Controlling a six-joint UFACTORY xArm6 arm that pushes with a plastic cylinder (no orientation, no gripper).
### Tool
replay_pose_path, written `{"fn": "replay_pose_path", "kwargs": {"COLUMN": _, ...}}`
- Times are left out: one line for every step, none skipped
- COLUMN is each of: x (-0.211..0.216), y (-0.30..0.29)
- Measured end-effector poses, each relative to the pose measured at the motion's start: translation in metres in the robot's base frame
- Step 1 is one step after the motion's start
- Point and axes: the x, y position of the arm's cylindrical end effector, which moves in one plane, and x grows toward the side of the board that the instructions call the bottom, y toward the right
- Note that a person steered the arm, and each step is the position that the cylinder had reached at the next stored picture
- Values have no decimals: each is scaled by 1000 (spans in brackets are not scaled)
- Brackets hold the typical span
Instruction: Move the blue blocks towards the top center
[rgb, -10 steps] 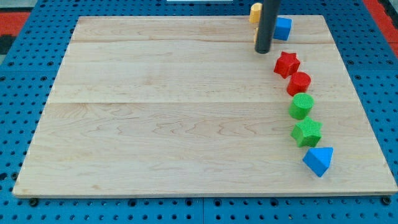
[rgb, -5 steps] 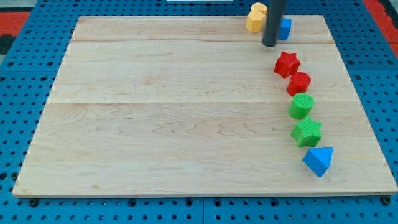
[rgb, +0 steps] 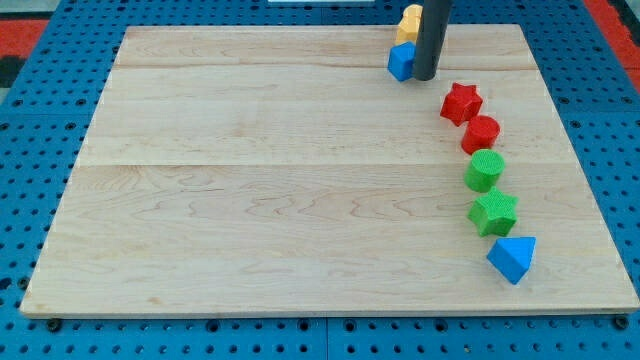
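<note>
Near the view's top, right of centre, a blue block (rgb: 401, 61) sits touching the left of my tip (rgb: 424, 77), with a yellow block (rgb: 409, 21) just behind it; my end effector is a bare rod that cannot open or hold, so it looks placed to shove that block leftward. Further right, a red star (rgb: 461, 103), red cylinder (rgb: 481, 133), green cylinder (rgb: 485, 170), green star (rgb: 494, 212) and blue triangular block (rgb: 513, 258) curve down the pale wooden surface (rgb: 250, 200), the last well apart from the tip. Blue pegboard (rgb: 40, 150) surrounds it.

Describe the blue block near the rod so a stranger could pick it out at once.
On the pale wooden board, look along the top edge, right of centre, where my tip stands. The small blue cube sits against its left side, just below a yellow block. The other blue block is a wedge far below.
</note>
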Motion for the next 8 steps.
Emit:
{"fn": "replay_pose_path", "kwargs": {"x": -32, "y": 29}}
{"fn": "replay_pose_path", "kwargs": {"x": -8, "y": -47}}
{"fn": "replay_pose_path", "kwargs": {"x": 40, "y": -118}}
{"fn": "replay_pose_path", "kwargs": {"x": 56, "y": -132}}
{"fn": "replay_pose_path", "kwargs": {"x": 159, "y": -85}}
{"fn": "replay_pose_path", "kwargs": {"x": 253, "y": -22}}
{"fn": "replay_pose_path", "kwargs": {"x": 316, "y": -2}}
{"fn": "replay_pose_path", "kwargs": {"x": 334, "y": 2}}
